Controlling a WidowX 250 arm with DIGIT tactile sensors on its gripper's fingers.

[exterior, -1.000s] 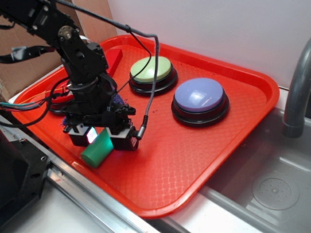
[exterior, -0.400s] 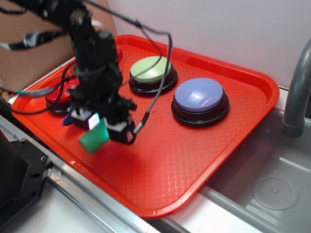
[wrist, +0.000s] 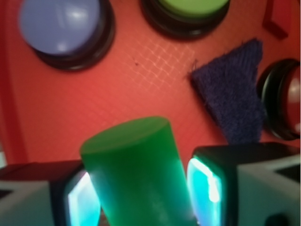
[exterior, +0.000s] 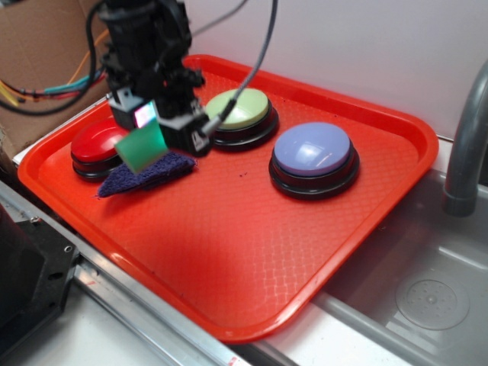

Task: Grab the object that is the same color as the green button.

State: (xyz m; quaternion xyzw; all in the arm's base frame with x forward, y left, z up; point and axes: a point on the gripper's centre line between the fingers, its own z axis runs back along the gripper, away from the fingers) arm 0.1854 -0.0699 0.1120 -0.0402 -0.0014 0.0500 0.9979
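My gripper is shut on the green cylinder and holds it in the air in front of the dark blue cloth, at the left of the red tray. In the wrist view the cylinder fills the gap between the two glowing pads, tilted a little to the left. The green button, pale green on a black base, stands at the back of the tray, just right of my gripper; its lower edge shows at the top of the wrist view.
A lavender-blue button stands right of the green one, a red button at the tray's left. A grey pipe rises at the right over a metal sink. Cardboard stands behind left.
My gripper has risen off the tray with the green cylinder in it, and the blue cloth has come into sight.
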